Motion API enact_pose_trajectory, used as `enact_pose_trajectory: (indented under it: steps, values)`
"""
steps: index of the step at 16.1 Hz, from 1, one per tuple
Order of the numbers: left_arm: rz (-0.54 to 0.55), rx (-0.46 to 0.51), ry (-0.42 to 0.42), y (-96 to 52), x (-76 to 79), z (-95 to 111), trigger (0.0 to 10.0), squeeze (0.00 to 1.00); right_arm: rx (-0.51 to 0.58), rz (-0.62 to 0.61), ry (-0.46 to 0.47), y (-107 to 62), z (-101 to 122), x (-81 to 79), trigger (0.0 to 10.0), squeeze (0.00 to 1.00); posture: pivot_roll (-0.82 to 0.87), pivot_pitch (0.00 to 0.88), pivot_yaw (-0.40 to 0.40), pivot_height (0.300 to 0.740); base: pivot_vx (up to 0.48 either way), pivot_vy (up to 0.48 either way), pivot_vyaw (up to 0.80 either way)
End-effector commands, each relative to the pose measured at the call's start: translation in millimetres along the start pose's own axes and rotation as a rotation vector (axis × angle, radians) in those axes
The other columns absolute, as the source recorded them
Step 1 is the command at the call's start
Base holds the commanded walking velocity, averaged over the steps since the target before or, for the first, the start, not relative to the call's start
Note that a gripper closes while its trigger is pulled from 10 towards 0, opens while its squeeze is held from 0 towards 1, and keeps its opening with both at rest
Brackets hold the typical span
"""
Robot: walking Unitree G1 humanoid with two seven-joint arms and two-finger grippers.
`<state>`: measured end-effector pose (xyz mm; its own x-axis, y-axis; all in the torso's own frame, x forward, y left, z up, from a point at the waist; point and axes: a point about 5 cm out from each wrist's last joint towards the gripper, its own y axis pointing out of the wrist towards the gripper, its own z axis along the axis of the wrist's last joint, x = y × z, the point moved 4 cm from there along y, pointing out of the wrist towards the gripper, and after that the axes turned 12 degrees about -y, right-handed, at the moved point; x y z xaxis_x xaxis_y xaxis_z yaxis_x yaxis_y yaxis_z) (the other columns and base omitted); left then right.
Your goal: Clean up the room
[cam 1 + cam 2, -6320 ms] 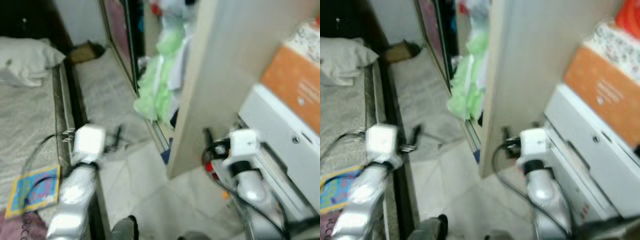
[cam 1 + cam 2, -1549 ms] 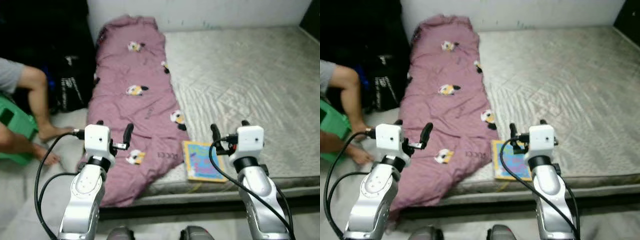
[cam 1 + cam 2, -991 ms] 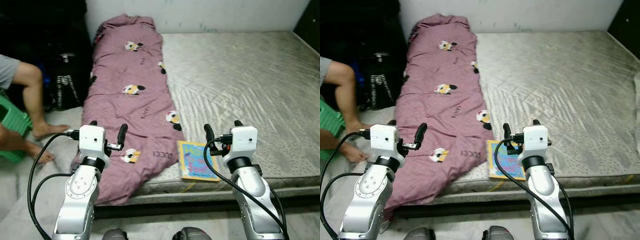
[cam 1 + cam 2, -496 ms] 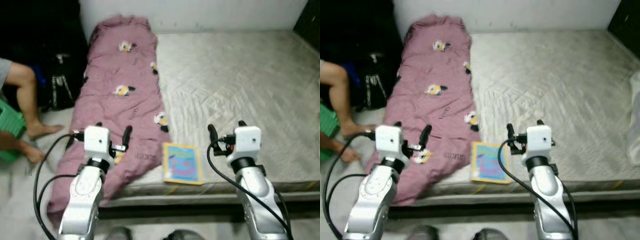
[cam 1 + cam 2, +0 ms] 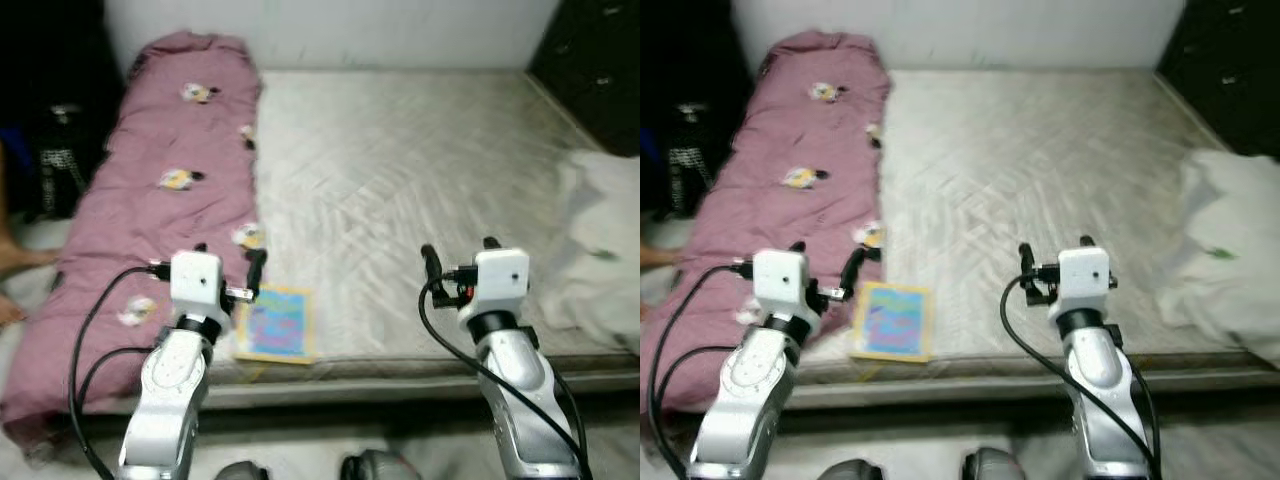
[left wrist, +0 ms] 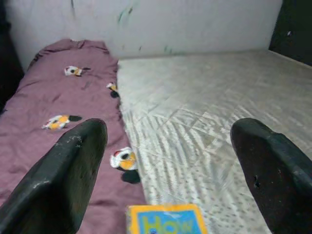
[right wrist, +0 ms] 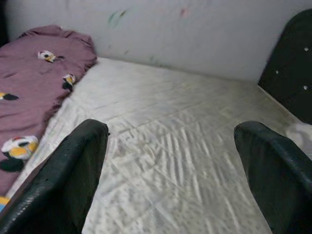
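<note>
A colourful children's book (image 5: 273, 323) lies near the front edge of the bare grey mattress (image 5: 400, 180). A purple blanket (image 5: 150, 190) with small cartoon prints runs along the mattress's left side and hangs over the front corner. My left gripper (image 5: 228, 258) hovers open just left of the book, above the blanket's edge. The left wrist view has the book (image 6: 165, 219) between its wide-apart fingers (image 6: 63, 180). My right gripper (image 5: 460, 253) is open over the front middle of the mattress, holding nothing.
A rumpled white bedding heap (image 5: 600, 250) lies at the mattress's right end below a dark headboard (image 5: 600, 60). A black bag (image 5: 60, 150) and a person's foot (image 5: 12, 258) are on the floor at left. A white wall (image 5: 350, 30) is behind.
The camera has swung to the right, so blanket and book sit further left and the white bedding and headboard have come into view. Both grippers stay open and held out in front.
</note>
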<state>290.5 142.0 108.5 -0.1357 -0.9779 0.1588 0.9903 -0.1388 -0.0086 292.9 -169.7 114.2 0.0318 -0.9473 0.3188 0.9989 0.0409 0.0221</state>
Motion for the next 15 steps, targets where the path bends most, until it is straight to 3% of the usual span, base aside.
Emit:
enact_pose_trajectory:
  steps: [1,6,15]
  values:
    - [0.022,-0.011,0.008,-2.8,-6.4,-2.2,10.0,0.00,-0.002,0.021,0.012,0.1,0.3,-6.0,10.0,0.00,-0.04,0.080,-0.012,0.740,0.000,-0.480,0.00]
    - [0.021,-0.010,0.008,-2.3,-5.9,-2.1,10.0,0.00,-0.001,0.024,0.005,0.5,0.4,-5.9,10.0,0.00,-0.05,0.082,-0.013,0.740,0.000,-0.480,0.00]
    - [-0.041,0.017,-0.024,-2.9,2.5,2.6,10.0,0.00,-0.001,0.021,0.001,-0.3,0.1,-5.8,10.0,0.00,-0.05,0.085,-0.013,0.740,0.027,0.000,0.00]
